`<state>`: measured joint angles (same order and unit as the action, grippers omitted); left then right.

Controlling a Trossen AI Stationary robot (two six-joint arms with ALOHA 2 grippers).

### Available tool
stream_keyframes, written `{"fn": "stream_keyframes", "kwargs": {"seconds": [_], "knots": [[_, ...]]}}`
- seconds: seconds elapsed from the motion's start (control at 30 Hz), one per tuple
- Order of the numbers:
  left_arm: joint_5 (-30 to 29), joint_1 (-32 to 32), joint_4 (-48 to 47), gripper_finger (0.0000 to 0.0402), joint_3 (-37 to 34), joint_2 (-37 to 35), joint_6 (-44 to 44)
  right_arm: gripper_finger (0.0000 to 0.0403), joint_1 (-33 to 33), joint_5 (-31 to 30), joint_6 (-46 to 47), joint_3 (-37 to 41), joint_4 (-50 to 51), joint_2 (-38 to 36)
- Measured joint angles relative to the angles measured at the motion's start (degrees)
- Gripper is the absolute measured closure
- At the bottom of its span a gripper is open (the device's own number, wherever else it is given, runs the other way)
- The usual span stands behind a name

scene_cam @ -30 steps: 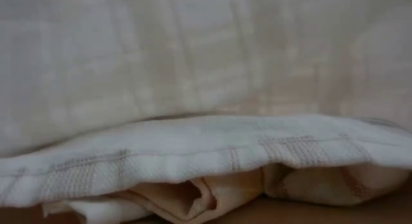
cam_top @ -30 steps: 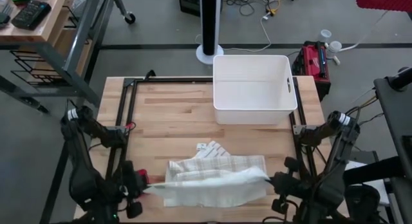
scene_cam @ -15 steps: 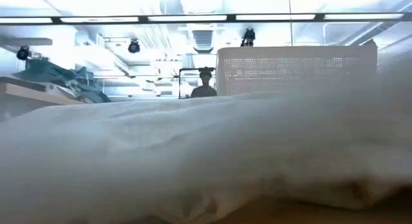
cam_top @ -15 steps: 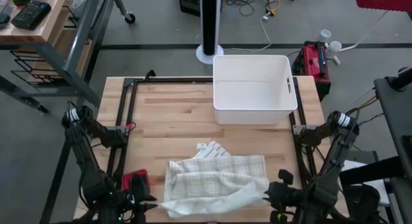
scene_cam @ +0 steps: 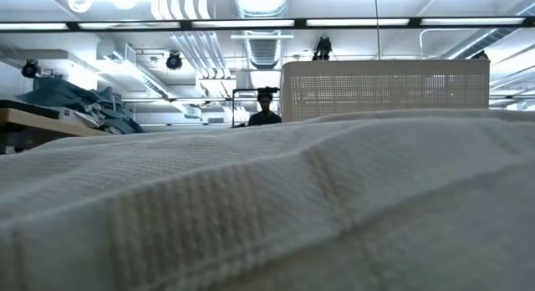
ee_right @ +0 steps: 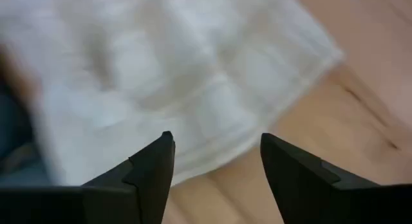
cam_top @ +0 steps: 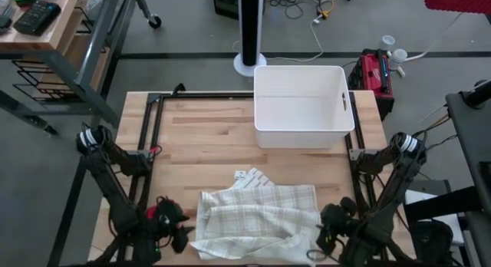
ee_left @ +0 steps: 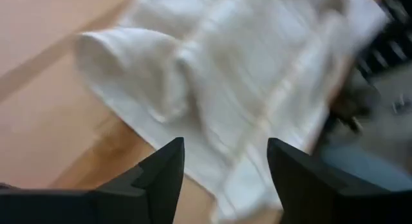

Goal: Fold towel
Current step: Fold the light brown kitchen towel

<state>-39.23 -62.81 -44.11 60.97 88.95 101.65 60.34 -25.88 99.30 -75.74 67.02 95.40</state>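
The towel (cam_top: 257, 219), a cream cloth crossed by faint tan check lines, lay loosely doubled over on the near part of the wooden table (cam_top: 207, 140), spread between the two grippers. The left gripper (cam_top: 182, 230) was well above the table by the towel's left edge, and in its wrist view its two dark fingers (ee_left: 161, 179) stood well apart with nothing between them; the towel (ee_left: 232, 89) lay just ahead of the open jaws, one rounded fold bulging nearest them, bare wood showing under and beside the fingertips. The right gripper (cam_top: 321, 238) was at the towel's right near corner, and its fingers (ee_right: 151, 169) were likewise spread wide and held nothing; the towel (ee_right: 161, 82) lay directly beyond the gap, its edge running across just past the tips, with bare table on one side. Neither set of jaws had hold of the cloth. A small white tag-like corner (cam_top: 249, 176) poked out at the towel's far edge, away from both grippers. Well beyond the jaws, at the far right of the table, stood a white plastic bin (cam_top: 300, 106). In the low view the towel's waffle weave (scene_cam: 251, 207) filled the foreground, the perforated bin wall (scene_cam: 384, 89) rising behind it, and a person (scene_cam: 266, 109) showed far off in the room.
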Motion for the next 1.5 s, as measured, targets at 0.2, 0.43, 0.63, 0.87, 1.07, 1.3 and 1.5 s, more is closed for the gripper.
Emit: {"fn": "stream_keyframes", "kwargs": {"seconds": [0.2,0.43,0.63,0.87,1.07,1.3,1.5], "knots": [[-4.2,3.69,-0.01,0.0215,-5.81,-0.54,8.48,0.0193,-0.38,0.56,9.48,7.5,0.95,-0.41],[-4.08,9.54,1.22,0.0227,-9.13,-1.03,5.5,0.0194,-0.51,0.39,14.97,13.78,0.61,-2.22],[-0.27,14.73,4.0,0.0208,-11.2,-1.03,0.2,0.0186,-0.81,0.38,18.74,18.14,-0.71,-4.39],[4.14,18.2,12.51,0.0191,-16.12,-1.03,-4.49,0.0178,-2.02,0.12,19.34,21.51,-6.12,-4.68],[3.67,18.5,24.4,0.0187,-21.88,-1.06,-6.86,0.0186,-2.44,-1.93,20.37,24.45,-9.65,-4.64],[3.84,19.14,27.61,0.0219,-24.26,-1.95,-7.36,0.0184,-3.53,-4.6,22.96,29.96,-15.19,-4.62],[4.05,19.28,30.0,0.0261,-25.23,-2.29,-8.2,0.0188,-5.14,-9.25,21.98,34.04,-21.77,-4.95]]}}
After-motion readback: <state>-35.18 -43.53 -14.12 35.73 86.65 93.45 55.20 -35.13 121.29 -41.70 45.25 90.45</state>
